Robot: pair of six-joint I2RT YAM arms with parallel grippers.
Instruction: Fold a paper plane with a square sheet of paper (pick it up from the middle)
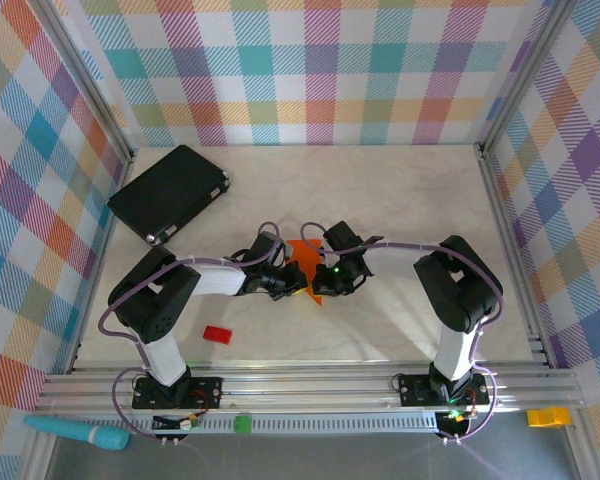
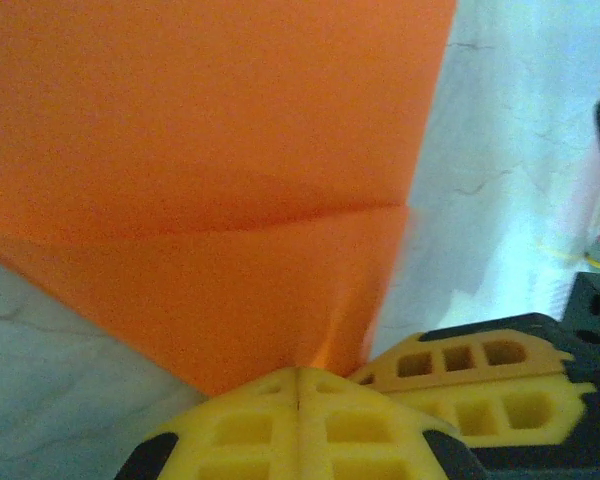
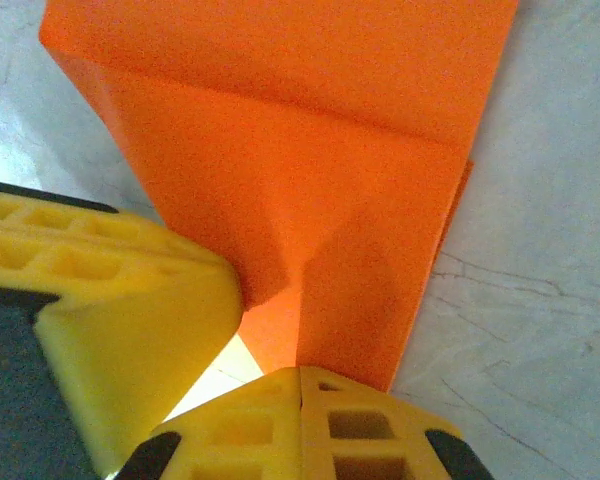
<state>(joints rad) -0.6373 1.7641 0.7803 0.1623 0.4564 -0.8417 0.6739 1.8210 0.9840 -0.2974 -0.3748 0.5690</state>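
The square sheet of paper [image 1: 302, 262] is bright orange, folded, with angled edges and creases, and lies at the table's middle between both grippers. In the left wrist view the paper [image 2: 210, 180] runs down into the seam of my left gripper [image 2: 298, 374], whose jaws are shut on its near edge. Seen from the right wrist, a crease of the paper [image 3: 310, 170] leads into my right gripper [image 3: 300, 372], also shut on it. The two grippers [image 1: 292, 284] [image 1: 327, 280] stand close together, almost touching. The right gripper's yellow fingers [image 2: 470, 385] show beside the left one.
A black flat case [image 1: 170, 193] lies at the back left of the table. A small red block [image 1: 217, 334] sits near the left arm's base. Checked walls close in the sides and back. A teal tool [image 1: 80, 434] and a yellow piece [image 1: 547, 417] lie beyond the front rail.
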